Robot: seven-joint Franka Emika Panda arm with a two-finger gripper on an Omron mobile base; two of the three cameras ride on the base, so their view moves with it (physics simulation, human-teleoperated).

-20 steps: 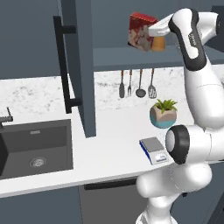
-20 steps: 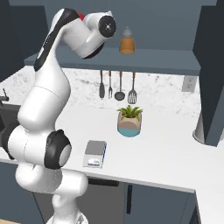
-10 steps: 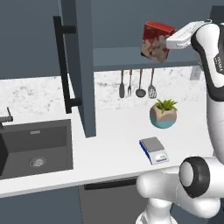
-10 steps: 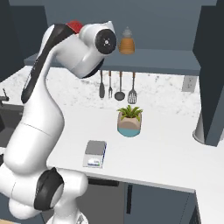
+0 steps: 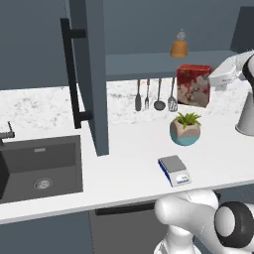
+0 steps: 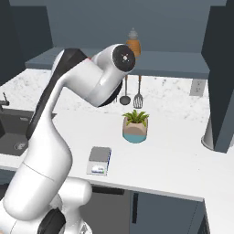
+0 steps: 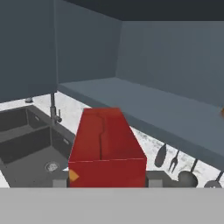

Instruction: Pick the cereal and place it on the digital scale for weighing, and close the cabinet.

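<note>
The cereal (image 5: 193, 85), a red box with a whitish-pink picture, hangs upright in the air just below the cabinet shelf, above and behind the potted plant. My gripper (image 5: 210, 85) is shut on its right side. In the hand view the cereal (image 7: 107, 146) sits between my two fingertips, its red top face toward the camera. The digital scale (image 5: 174, 170), grey plate on a blue body, lies near the counter's front edge, well below the box; it appears again as the digital scale (image 6: 99, 160). The cabinet's slate-blue door (image 5: 92, 74) stands open with its black bar handle (image 5: 72, 74).
An orange bottle (image 5: 179, 45) stands on the cabinet shelf (image 5: 149, 63). A potted plant (image 5: 185, 129) sits behind the scale. Utensils (image 5: 154, 94) hang on the back wall. The dark sink (image 5: 39, 166) is at the left. Another open door (image 6: 221, 68) hangs at the right.
The arm has carried the cereal out of the cabinet, down and to the right, from shelf height to just below the shelf. The base views have not shifted.
</note>
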